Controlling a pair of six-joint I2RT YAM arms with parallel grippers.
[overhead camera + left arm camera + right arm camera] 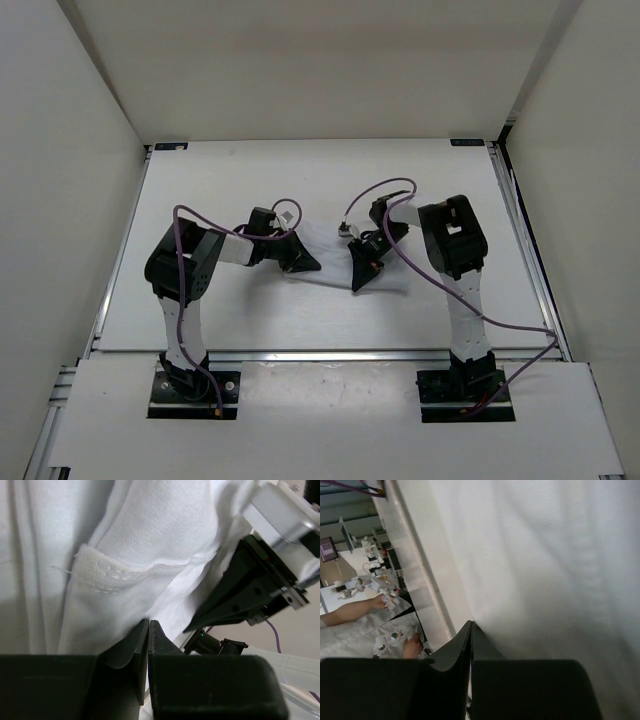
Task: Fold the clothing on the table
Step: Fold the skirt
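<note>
1. Over the middle of the flat off-white matte table [250,170], the thin white woven clothing [330,262] is strung between the two claws. Part of it appears raised off the table and part trails on it toward the table's right side.
2. Black two-finger left gripper [149,630], just left of table centre: the jaws are all but closed, and the tips appear to pinch a fold of the clothing, which drapes away from them.
3. Black two-finger right gripper [470,629], just right of table centre: the jaws are fully together. The clothing's edge runs straight to the tips, so this is judged a grip on one thin layer; the contact itself is hidden.
4. Material: a fine, matte weave with no sheen. A thicker stitched hem [115,575] crosses the fabric, with a loose thread at its end. The right wrist view shows long soft pleats.
5. Handling, judged: very light and limp, sagging wherever it is unsupported. It is not fragile, but a single layer could slide out under tension.
6. Best hold, judged: a corner or the stitched hem, where doubled fabric gives the pads more to bite on.
</note>
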